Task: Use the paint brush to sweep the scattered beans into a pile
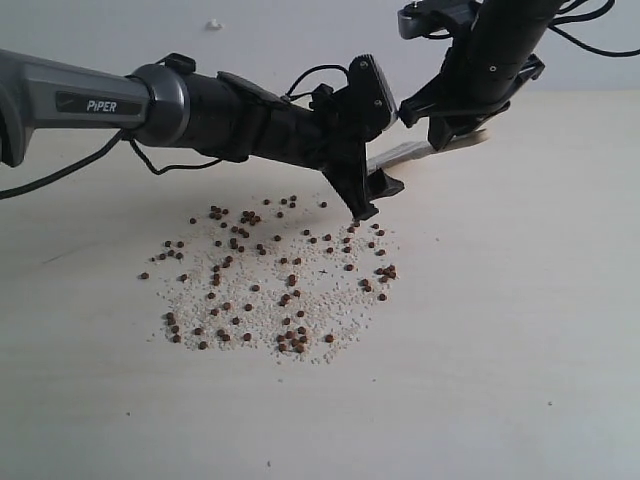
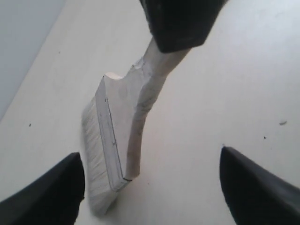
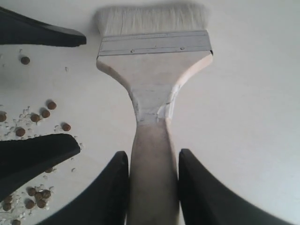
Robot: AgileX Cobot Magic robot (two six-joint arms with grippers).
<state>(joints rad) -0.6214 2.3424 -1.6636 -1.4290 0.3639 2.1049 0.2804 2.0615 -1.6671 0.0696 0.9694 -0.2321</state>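
two hazards noted. first, the left gripper (image 2: pixel 150 164) hangs with jaws mostly apart, holding nothing, just beside the paint brush (image 3: pixel 152 70) at the far edge of the scatter; a sweep toward the beans (image 1: pixel 260 280) would likely strike its fingers. second, the beans lie loose among pale grains across the table (image 1: pixel 520 360), not yet gathered; a fast stroke could flick them outward. the right gripper (image 3: pixel 152 161) stands about half open, clamped on the wooden handle with both fingers against it; the bristles point down at the table, contact not clear
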